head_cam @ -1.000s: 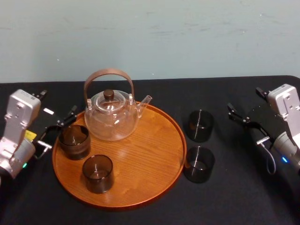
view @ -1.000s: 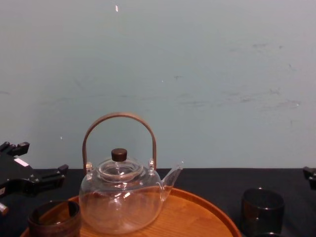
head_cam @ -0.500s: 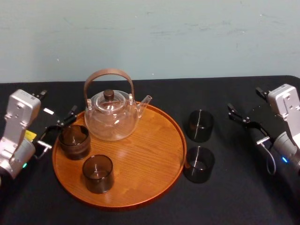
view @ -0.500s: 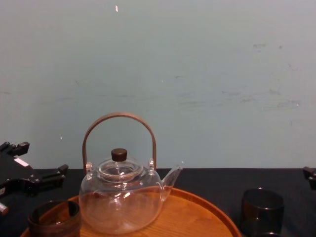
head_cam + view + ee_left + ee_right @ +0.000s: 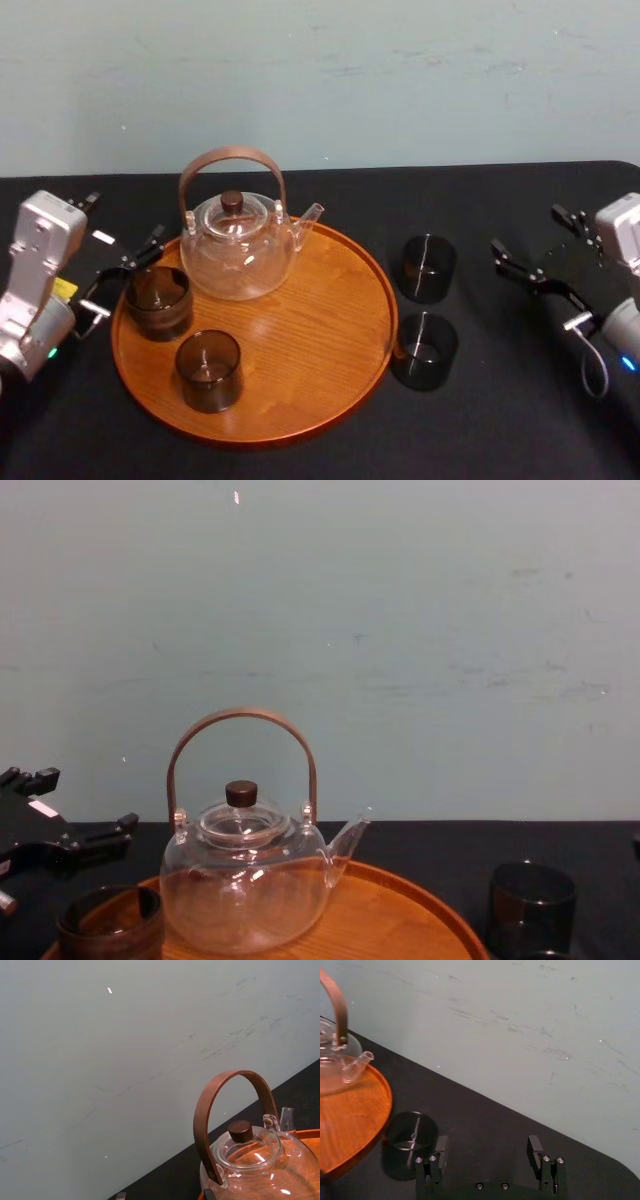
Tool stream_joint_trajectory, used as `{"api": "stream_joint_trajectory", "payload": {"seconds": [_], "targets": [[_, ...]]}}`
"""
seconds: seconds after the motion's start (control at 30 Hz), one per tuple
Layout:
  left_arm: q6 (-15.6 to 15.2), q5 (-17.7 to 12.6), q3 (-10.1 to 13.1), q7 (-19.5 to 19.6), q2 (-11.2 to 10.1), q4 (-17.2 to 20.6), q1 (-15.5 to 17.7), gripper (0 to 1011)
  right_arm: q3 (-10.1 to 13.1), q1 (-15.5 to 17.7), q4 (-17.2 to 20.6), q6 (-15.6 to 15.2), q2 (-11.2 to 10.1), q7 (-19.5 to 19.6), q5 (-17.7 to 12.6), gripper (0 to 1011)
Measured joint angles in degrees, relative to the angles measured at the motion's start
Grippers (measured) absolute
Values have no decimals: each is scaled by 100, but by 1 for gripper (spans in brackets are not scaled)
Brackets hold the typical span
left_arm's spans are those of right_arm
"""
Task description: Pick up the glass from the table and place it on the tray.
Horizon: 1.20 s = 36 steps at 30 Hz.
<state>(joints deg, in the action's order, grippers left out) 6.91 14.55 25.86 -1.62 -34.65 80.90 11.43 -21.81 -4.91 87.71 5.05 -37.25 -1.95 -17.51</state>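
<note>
Left side: the left gripper [image 5: 125, 275] stood over the table [image 5: 500, 430] at the left rim of the tray [image 5: 310, 390], its fingers apart. Its dark fingers also showed at the left edge of the chest view [image 5: 60, 842].

On the tray: the rear tray glass [image 5: 158, 300], dark and upright, stood inside the left rim, just beside the left gripper's fingers; whether they touched it could not be determined. The front tray glass [image 5: 208, 370] stood upright nearer the robot, apart from the first. The teapot [image 5: 238, 248], clear glass with a brown hoop handle and a dark lid knob, sat on the rear part of the tray, spout pointing right. The rest of the tray surface was bare wood.

Right of the tray, on the black table: two dark glasses stood upright, one behind the other. The far table glass [image 5: 428, 268] stood apart from the tray rim. The near table glass [image 5: 424, 350] stood just beside the rim; contact could not be confirmed. Neither was on the tray.

Right side: the right gripper [image 5: 525, 230] was held over the table, well to the right of both table glasses, with its fingers apart. The right wrist view showed the fingers spread [image 5: 487, 1152], with one table glass beyond them beside the tray rim.
</note>
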Motion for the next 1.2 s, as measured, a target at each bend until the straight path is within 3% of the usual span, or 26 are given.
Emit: {"api": "stream_joint_trajectory", "payload": {"seconds": [0.37,0.63,1.2], "targets": [[0,0,0,0,0,0,0,1002,373,809,769,-248,-384,-299,-328,1002],[0,0,0,0,0,0,0,1001,531,1227,1055,-478,-571,-571,-503,1002],[0,0,0,0,0,0,0,1002,628,1468,1345,-1010,-707,-1163,-605,1002]]}}
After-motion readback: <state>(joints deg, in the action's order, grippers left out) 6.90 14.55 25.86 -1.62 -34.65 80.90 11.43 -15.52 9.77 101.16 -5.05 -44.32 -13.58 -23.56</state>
